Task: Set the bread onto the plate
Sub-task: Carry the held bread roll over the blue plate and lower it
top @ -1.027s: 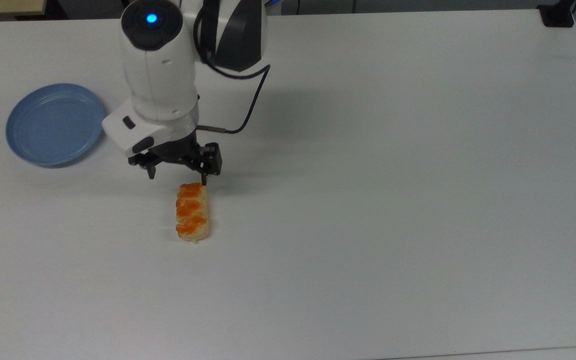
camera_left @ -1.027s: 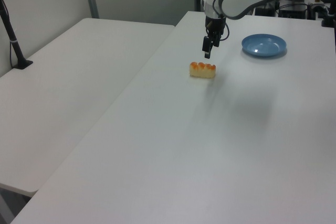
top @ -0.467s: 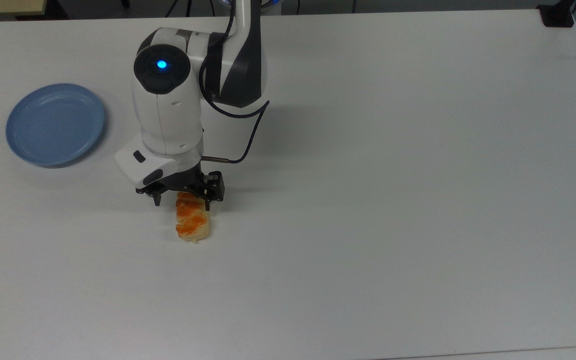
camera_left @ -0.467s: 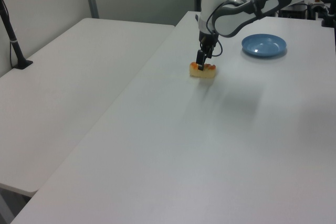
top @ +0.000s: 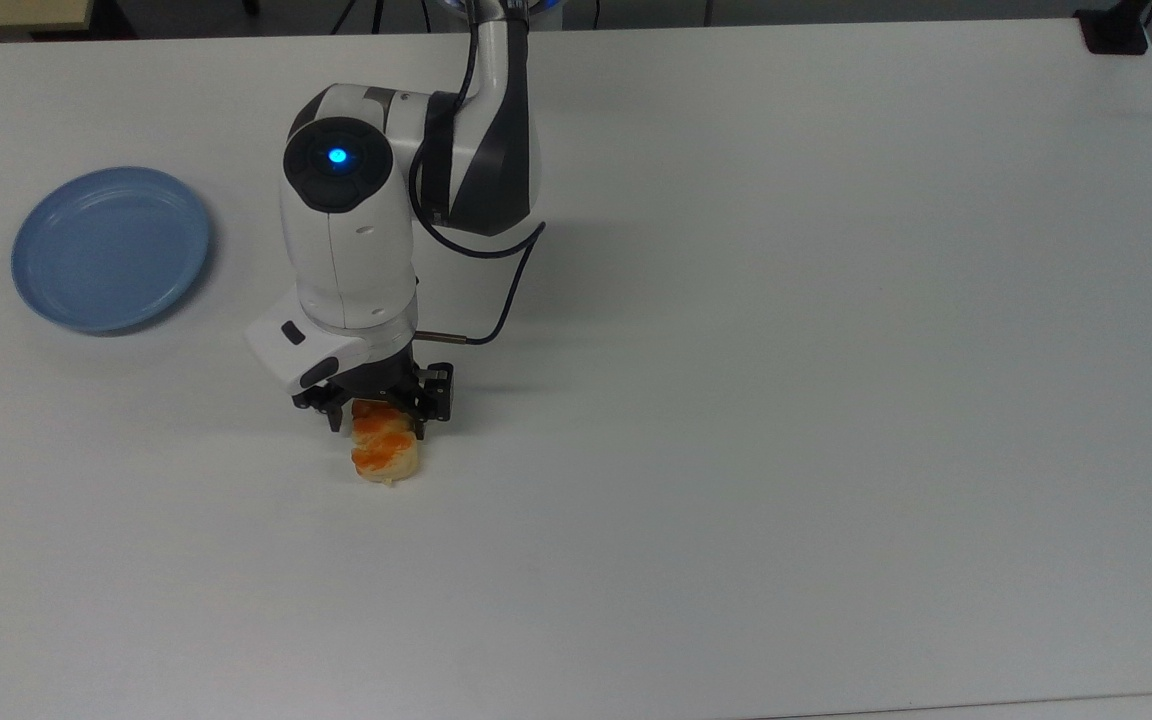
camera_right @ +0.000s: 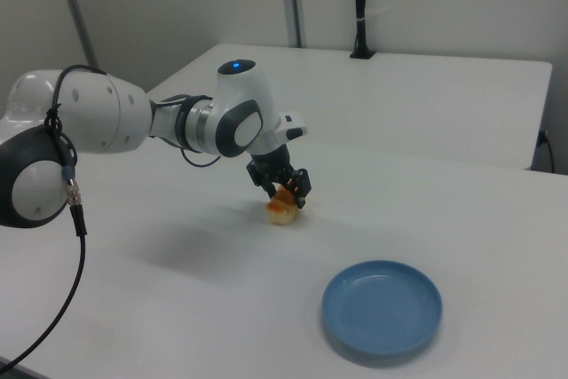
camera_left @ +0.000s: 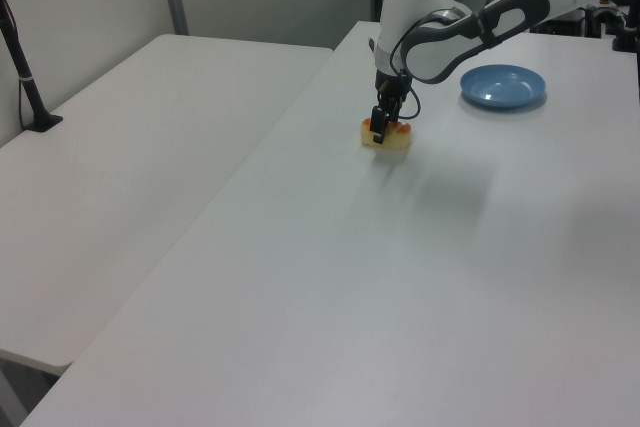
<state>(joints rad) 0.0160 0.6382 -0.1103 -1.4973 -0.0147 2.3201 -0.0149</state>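
The bread, a pale-yellow bun with orange-brown patches, lies on the white table a little left of the middle in the top view. My gripper is lowered over its far half, open, with one finger on each long side; the wrist hides that part of the bun. In the left view the gripper stands at the bread, and in the right view the gripper sits just over the bread. The light-blue plate lies with nothing on it at the top view's left, also seen as the plate and the plate.
The white table stretches wide to the top view's right of the bread. A second white table stands beside it at the left view's left. A black post base sits at the top view's far right corner.
The arm has moved toward the top view's lower edge and come down over the bread; its fingers, earlier beyond the bun's far end, now straddle it. Bread and plate have not moved.
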